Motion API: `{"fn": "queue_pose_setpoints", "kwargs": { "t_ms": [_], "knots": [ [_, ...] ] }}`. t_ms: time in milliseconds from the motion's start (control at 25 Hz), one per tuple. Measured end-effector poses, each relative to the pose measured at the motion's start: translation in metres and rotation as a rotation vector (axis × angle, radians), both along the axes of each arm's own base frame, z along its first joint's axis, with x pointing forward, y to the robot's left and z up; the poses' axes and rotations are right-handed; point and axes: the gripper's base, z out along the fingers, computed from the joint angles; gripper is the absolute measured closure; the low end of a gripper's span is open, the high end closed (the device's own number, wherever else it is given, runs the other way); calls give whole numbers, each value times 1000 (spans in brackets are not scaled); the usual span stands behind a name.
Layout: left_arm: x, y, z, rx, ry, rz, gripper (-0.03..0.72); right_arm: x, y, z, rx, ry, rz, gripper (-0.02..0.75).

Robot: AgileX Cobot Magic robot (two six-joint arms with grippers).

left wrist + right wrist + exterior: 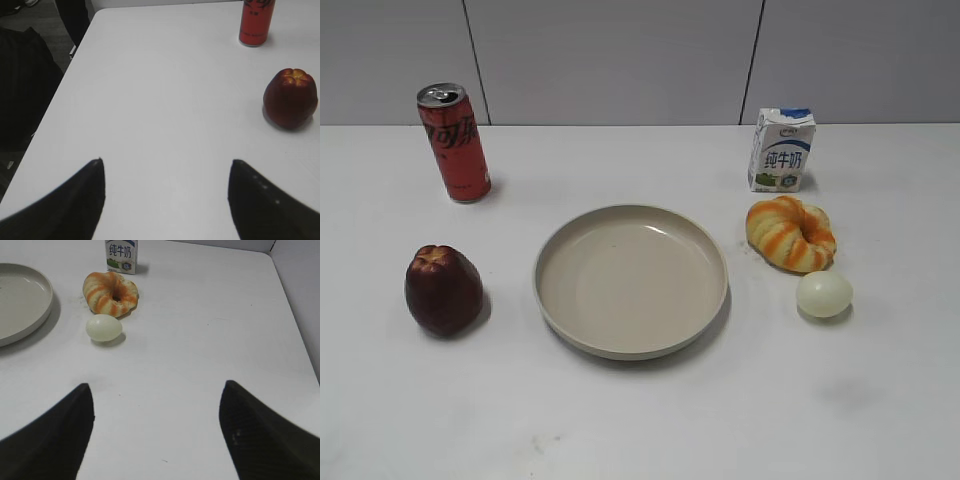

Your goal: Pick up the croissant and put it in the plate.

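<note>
Beside the smooth round plate (631,335) lies the curled, striped croissant (790,233).

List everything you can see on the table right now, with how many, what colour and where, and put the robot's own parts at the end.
Curled ring-like croissant: one, yellow-cream with orange stripes, right of the plate, in front of the carton.
Large round shallow plate: one, beige, centre of the table, nothing in it.
Small round egg-like ball: one, pale cream, just in front of the croissant.
Small milk carton: one, white and blue, back right.
Drink can: one, red, back left.
Apple-like fruit: one, dark red, left of the plate.
Table: one, white.
Left gripper: black fingers, open, over bare table.
Right gripper: black fingers, open, short of the ball.
</note>
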Motion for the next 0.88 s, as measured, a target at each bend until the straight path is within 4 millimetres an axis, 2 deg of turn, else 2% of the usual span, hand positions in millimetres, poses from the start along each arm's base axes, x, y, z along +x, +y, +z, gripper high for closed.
{"fn": "queue_pose_setpoints", "kwargs": {
  "t_ms": [600, 760, 880],
  "knots": [
    [0, 0, 0, 0, 0, 0, 104, 4, 0, 3, 0, 6, -1, 147],
    [0, 0, 0, 0, 0, 0, 104, 27, 2, 17, 3, 13, -7, 147],
    [0, 0, 0, 0, 0, 0, 104, 57, 4, 23, -1, 78, -11, 147]
  ]
}}
